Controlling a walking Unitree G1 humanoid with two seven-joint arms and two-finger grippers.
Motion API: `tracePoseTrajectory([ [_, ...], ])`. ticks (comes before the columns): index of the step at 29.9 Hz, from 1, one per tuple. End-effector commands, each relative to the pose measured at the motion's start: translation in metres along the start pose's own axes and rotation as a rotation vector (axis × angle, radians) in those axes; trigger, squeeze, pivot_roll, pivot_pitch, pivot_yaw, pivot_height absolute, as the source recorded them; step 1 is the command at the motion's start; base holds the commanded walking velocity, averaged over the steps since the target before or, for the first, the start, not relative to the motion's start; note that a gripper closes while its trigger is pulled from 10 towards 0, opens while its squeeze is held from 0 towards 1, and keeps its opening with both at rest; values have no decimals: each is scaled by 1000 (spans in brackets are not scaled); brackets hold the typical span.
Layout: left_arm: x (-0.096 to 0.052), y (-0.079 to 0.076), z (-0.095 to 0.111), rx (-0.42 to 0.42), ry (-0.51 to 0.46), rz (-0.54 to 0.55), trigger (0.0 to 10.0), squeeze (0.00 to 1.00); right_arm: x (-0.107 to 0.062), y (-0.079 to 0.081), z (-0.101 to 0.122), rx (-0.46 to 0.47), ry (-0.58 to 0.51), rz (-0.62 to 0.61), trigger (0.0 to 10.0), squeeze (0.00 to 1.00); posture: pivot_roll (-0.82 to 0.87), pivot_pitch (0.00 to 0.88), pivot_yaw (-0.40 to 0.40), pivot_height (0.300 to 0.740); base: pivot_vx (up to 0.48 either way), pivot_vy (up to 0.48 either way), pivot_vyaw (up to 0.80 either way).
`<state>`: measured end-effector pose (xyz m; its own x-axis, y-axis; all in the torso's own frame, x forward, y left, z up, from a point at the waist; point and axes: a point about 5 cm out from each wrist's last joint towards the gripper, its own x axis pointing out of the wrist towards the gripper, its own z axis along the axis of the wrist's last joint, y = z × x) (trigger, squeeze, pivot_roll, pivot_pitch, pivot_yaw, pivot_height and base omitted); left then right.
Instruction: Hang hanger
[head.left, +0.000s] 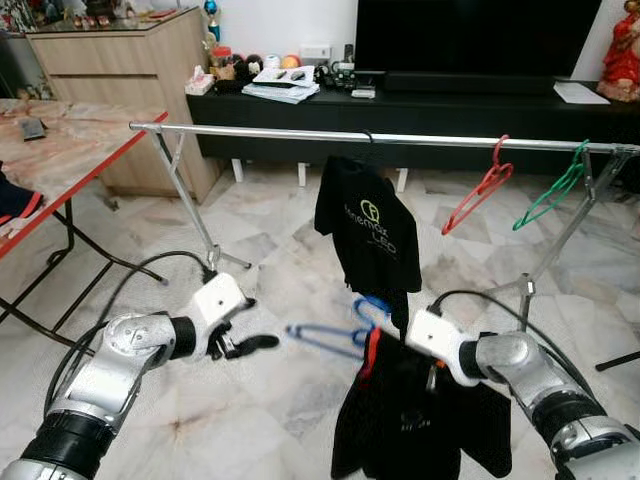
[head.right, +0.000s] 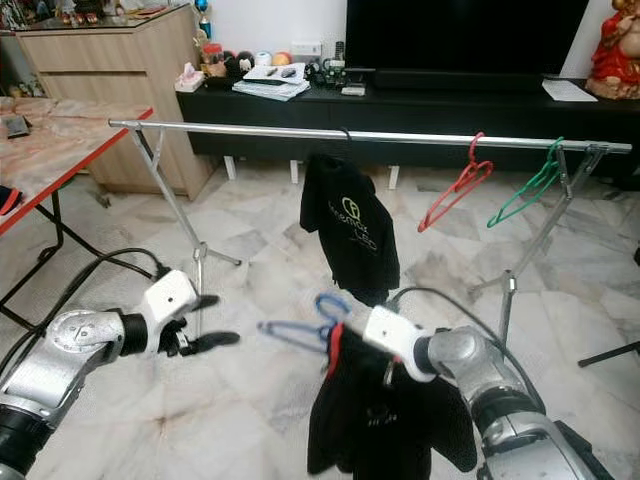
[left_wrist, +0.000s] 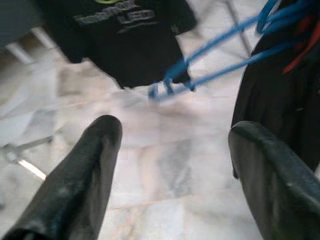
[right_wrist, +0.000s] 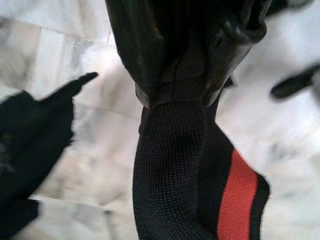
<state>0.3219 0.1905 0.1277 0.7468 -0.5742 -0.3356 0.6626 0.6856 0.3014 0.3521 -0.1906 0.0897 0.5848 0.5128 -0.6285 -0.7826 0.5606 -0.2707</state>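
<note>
Nearest the robot, the right gripper (right_wrist: 187, 65) is closed on the collar of a black garment (head.left: 410, 420) with a red-striped neckband (right_wrist: 235, 195). The garment hangs slack below the gripper, low over the marble floor (head.left: 280, 400). A blue hanger (head.left: 340, 335) is partly threaded into the collar. Its hook stands above the neckband and one arm juts out bare toward the left gripper (head.left: 245, 345).

The left gripper is held beside that arm, slightly apart from it. Its fingers (left_wrist: 80, 175) are spread open and hold nothing.

Further off, a chrome clothes rail (head.left: 270, 130) spans the scene on its folding legs. One black printed T-shirt (head.left: 370, 230) is already hung near its middle. A red hanger (head.left: 480, 190) and a green hanger (head.left: 550, 190) hang empty toward its right end. Beyond stand a red-edged table (head.left: 60, 150), a dark TV console (head.left: 420, 110) and a wooden cabinet (head.left: 120, 60).

Judged progress: early to middle. The blue hanger does not appear fully seated in the garment, and lifting its hook onto the rail is not yet done.

Differences between views: the right wrist view confirms the closed grip on knitted collar fabric, which the head views leave unclear. The left wrist view shows the open fingers framing the hanger's bare tip. The head views supply the rail and the free space on it.
</note>
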Motion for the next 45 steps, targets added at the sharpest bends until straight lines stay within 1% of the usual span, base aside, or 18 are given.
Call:
tracePoseTrajectory([
  [1, 0, -1, -10, -25, 10, 74, 10000, 0, 3, -8, 24, 63, -115, -67, 0, 0, 41, 20, -1, 740, 0, 0, 0],
  [4, 6, -4, -15, -70, -11, 148, 10000, 0, 9, -7, 43, 95, -198, -78, 0, 0, 41, 20, -1, 740, 0, 0, 0],
  [9, 16, -10, -23, -101, -26, 231, 10000, 0, 16, -3, 76, 93, -288, -43, 0, 0, 30, 25, -1, 740, 0, 0, 0],
  [10, 19, -11, -25, -92, -24, 256, 10000, 0, 18, 0, 85, 83, -309, -19, 0, 0, 29, 26, -1, 740, 0, 0, 0],
  [11, 19, -11, -25, -92, -24, 256, 10000, 0, 18, 0, 85, 83, -309, -19, 0, 0, 29, 26, -1, 740, 0, 0, 0],
  [13, 23, -14, -27, -99, -27, 277, 10000, 0, 20, 3, 97, 60, -334, 11, 0, 0, 28, 27, -4, 740, 0, 0, 0],
  [16, 28, -17, -32, -96, -21, 301, 10000, 0, 22, 7, 111, 1, -346, 59, 0, 0, 28, 29, -8, 740, 0, 0, 0],
  [17, 29, -18, -36, -54, 1, 314, 10000, 0, 21, 7, 118, -35, -347, 76, 0, 0, 29, 31, -10, 740, 0, 0, 0],
  [18, 30, -18, -38, -36, 11, 324, 10000, 0, 20, 6, 123, -52, -350, 78, 0, 0, 29, 31, -10, 740, 0, 0, 0],
  [22, 28, -14, -45, -35, 36, 386, 10000, 0, 15, 1, 140, -73, -378, 71, 0, 0, 28, 31, -14, 740, 0, 0, 0],
  [23, 28, -14, -45, -35, 36, 386, 10000, 0, 15, 1, 140, -73, -378, 71, 0, 0, 28, 31, -14, 740, 0, 0, 0],
  [26, 25, -11, -56, -25, 83, 440, 10000, 0, 11, -1, 158, -96, -410, 75, 0, 0, 21, 30, -17, 740, 0, 0, 0],
  [27, 25, -11, -56, -25, 83, 440, 10000, 0, 11, -1, 158, -96, -410, 75, 0, 0, 21, 30, -17, 740, 0, 0, 0],
  [29, 26, -13, -57, -24, 79, 436, 10000, 0, 10, 0, 168, -117, -429, 86, 0, 0, 23, 29, -21, 740, 0, 0, 0],
  [34, 34, -24, -51, 0, 45, 342, 10000, 0, 12, 6, 182, -107, -459, 99, 0, 0, 23, 26, -25, 740, 0, 0, 0],
  [35, 34, -24, -51, 0, 45, 342, 10000, 0, 12, 6, 182, -107, -459, 99, 0, 0, 23, 26, -25, 740, 0, 0, 0],
  [39, 39, -29, -45, 66, 21, 286, 10000, 0, 15, 9, 184, -90, -459, 100, 0, 0, 31, 19, -28, 740, 0, 0, 0],
  [45, 40, -24, -44, 121, 40, 338, 10000, 0, 17, 16, 197, -77, -494, 120, 0, 0, 22, 3, -30, 740, 0, 0, 0],
])
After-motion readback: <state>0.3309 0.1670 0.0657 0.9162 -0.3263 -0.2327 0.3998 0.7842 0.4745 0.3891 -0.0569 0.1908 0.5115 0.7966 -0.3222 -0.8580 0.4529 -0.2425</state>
